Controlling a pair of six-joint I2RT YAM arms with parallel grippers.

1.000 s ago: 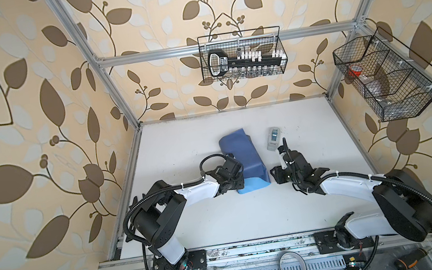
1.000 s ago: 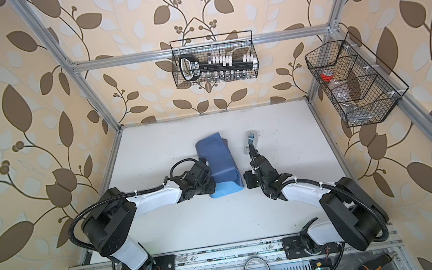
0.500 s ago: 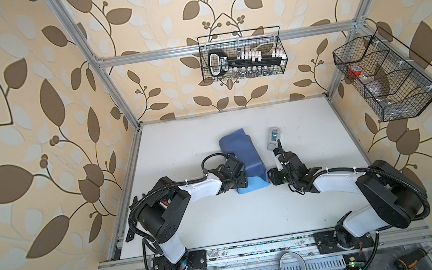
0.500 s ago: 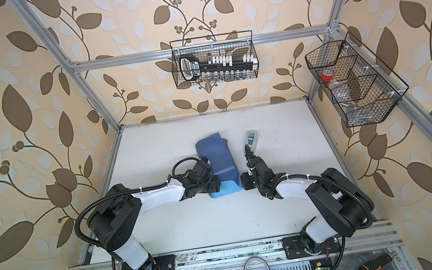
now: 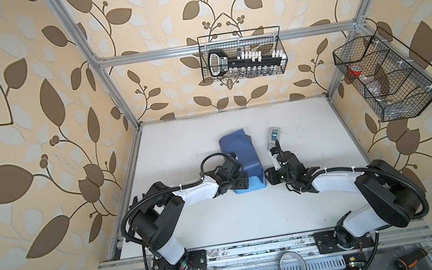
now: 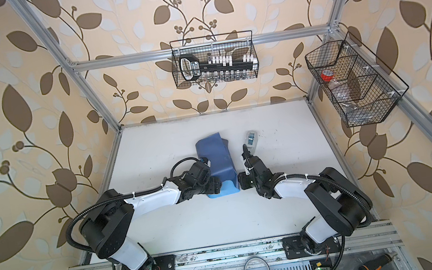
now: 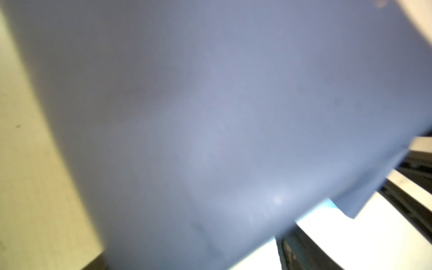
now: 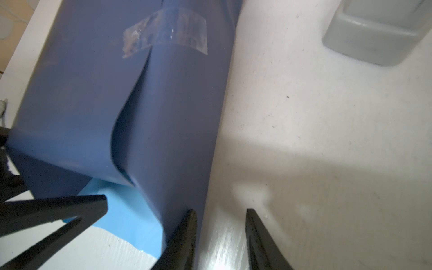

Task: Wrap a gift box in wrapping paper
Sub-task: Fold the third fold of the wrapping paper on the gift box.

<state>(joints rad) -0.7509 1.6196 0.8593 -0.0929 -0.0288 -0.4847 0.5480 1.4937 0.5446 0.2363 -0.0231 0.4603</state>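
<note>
**Left end effector** (image 5: 242, 186): it sits low on the worktop (image 5: 237, 220), at the left side of the wrapping paper (image 5: 241, 155), by the paper's near end. In the right wrist view its two black fingers (image 8: 70, 207) stand spread. Light blue paper and bare worktop show in the gap, and nothing is pinched. The left wrist view is filled with blurred slate-blue paper close to the lens and shows finger tips spread apart at the bottom edge.

**Right end effector** (image 5: 270, 178): it sits low on the worktop at the opposite side of the same near end. The jaws stand apart with only bare worktop between them. One finger (image 8: 187, 233) lies against the paper's outer wall; the other is clear of it.

**Wrapping paper:** it lies near the middle of the worktop, between the two end effectors. It is folded over into a raised sleeve running away from the robot, dark slate face outward. A strip of clear tape (image 8: 166, 35) bridges the overlapping seam on top, and nearer than the tape the seam gapes open. A light blue flap (image 5: 249, 188) lies flat on the worktop at the near end.

**Gift box:** it cannot be made out in any view.

**Tape dispenser** (image 5: 273, 136): grey-white, it stands on the worktop just beyond the right end effector, near the paper but apart from it.
</note>
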